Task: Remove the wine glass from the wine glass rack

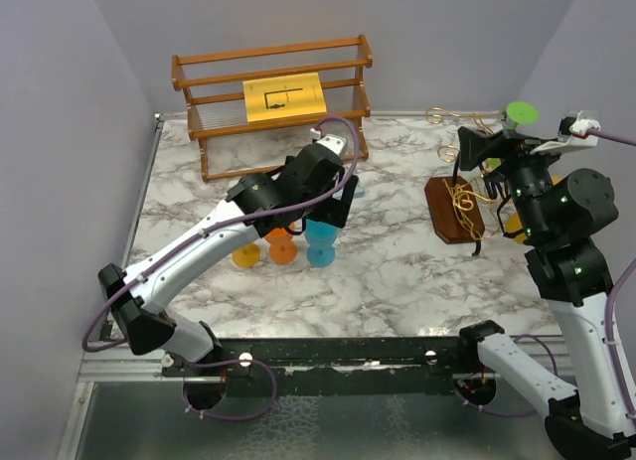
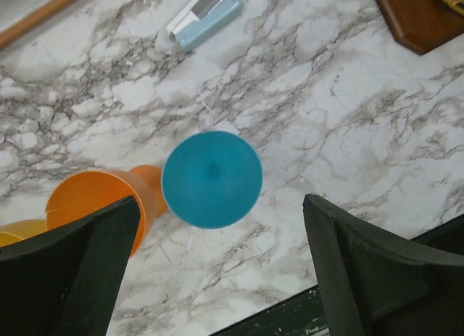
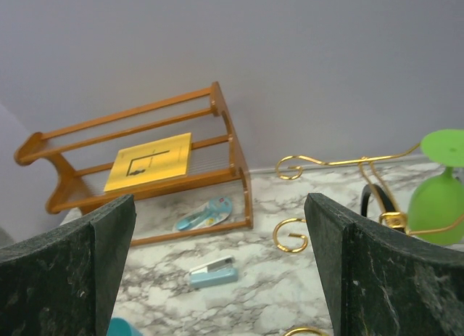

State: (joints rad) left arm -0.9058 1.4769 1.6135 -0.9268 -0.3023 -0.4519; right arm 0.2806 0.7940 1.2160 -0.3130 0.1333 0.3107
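The wine glass rack has a dark-brown wooden base (image 1: pixel 454 210) and curly gold and black wire arms (image 3: pixel 341 162). A green wine glass (image 3: pixel 437 198) hangs upside down from the arms at the right, its foot (image 1: pixel 521 111) on top. My right gripper (image 1: pixel 477 147) is open and empty, level with the arms and just left of the green glass; it also shows in the right wrist view (image 3: pixel 217 278). My left gripper (image 2: pixel 221 278) is open and empty above a blue wine glass (image 2: pixel 211 178) standing on the table (image 1: pixel 397 271).
An orange glass (image 2: pixel 101 198) and a yellow-orange one (image 1: pixel 245 253) stand left of the blue glass. A slatted wooden shelf (image 1: pixel 270 102) with a yellow sheet stands at the back. A light-blue stapler (image 3: pixel 214 272) and a blue packet (image 3: pixel 205 213) lie near it.
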